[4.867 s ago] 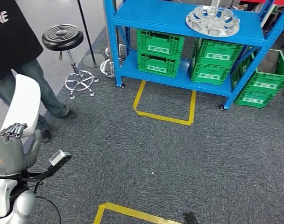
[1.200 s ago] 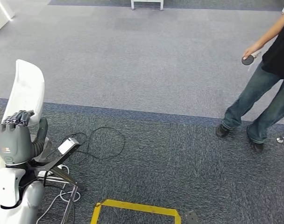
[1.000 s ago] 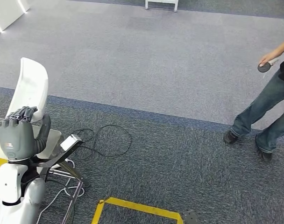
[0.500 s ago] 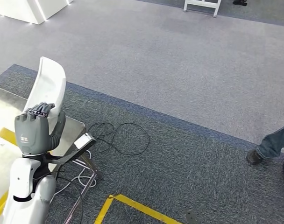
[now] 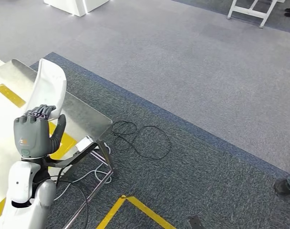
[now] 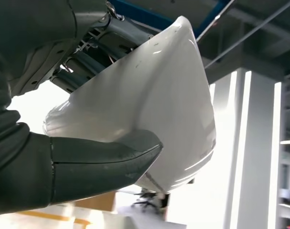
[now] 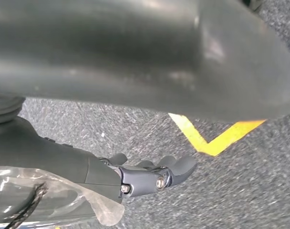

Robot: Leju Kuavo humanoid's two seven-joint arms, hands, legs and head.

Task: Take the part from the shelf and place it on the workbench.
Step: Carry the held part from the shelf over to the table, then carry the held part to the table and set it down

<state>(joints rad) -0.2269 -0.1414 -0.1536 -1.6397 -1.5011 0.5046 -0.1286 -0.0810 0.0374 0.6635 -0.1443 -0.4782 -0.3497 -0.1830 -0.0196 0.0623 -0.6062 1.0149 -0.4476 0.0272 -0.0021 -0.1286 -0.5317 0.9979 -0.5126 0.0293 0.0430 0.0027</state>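
Steel now shows where half a second ago you saw only a corner of it: the workbench [image 5: 87, 119] has swung well into the left of your head view, because the robot is turning, not because the table moved. Take that bench as your landmark. Above its near part, the left hand [image 5: 32, 135] holds the white curved part [image 5: 48, 88] upright, fingers wrapped over one edge and the thumb [image 6: 104, 160] pressed against its glossy face in the wrist view. The part hangs over the bench, not yet resting on it. Right of the bench, a black cable [image 5: 141, 138] loops on the carpet, and further right a person's shoe [image 5: 284, 185] sits at the frame edge. The right hand [image 7: 150, 174] hangs over the carpet holding nothing, fingers loosely apart. By my reading, carrying is nearly over; lowering and releasing remain.
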